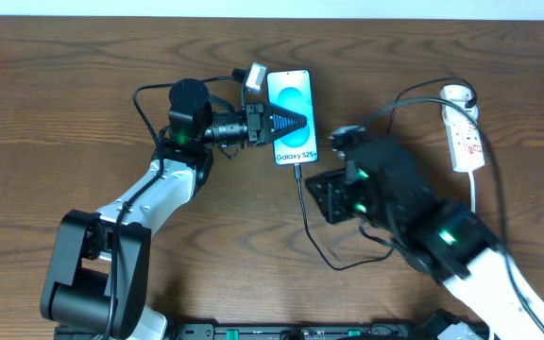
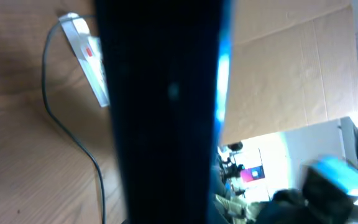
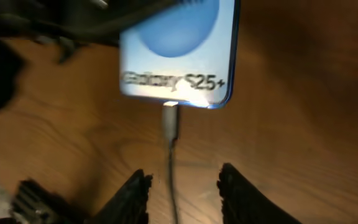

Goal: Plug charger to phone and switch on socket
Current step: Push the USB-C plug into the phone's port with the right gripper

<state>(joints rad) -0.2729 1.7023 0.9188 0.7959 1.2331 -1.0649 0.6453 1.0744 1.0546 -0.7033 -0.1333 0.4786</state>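
Note:
The phone (image 1: 291,99) is held up in the air with its lit screen up, showing a blue oval and "Galaxy S25+". My left gripper (image 1: 296,121) is shut, its fingers gripping the phone, one over the screen and one behind; in the left wrist view the phone (image 2: 166,112) is a dark blur. The charger connector (image 3: 171,119) sits in the phone's (image 3: 179,50) bottom edge, and its black cable (image 1: 304,212) trails toward the front. My right gripper (image 3: 182,186) is open just below the connector, its fingers either side of the cable without touching it. The white socket (image 1: 466,132) lies at the far right.
A small grey-white block (image 1: 251,76) sits by the phone's top left corner. A thin dark cable (image 2: 73,143) loops across the wood near the socket (image 2: 86,56). The socket's white cord (image 1: 475,194) runs toward the front under my right arm.

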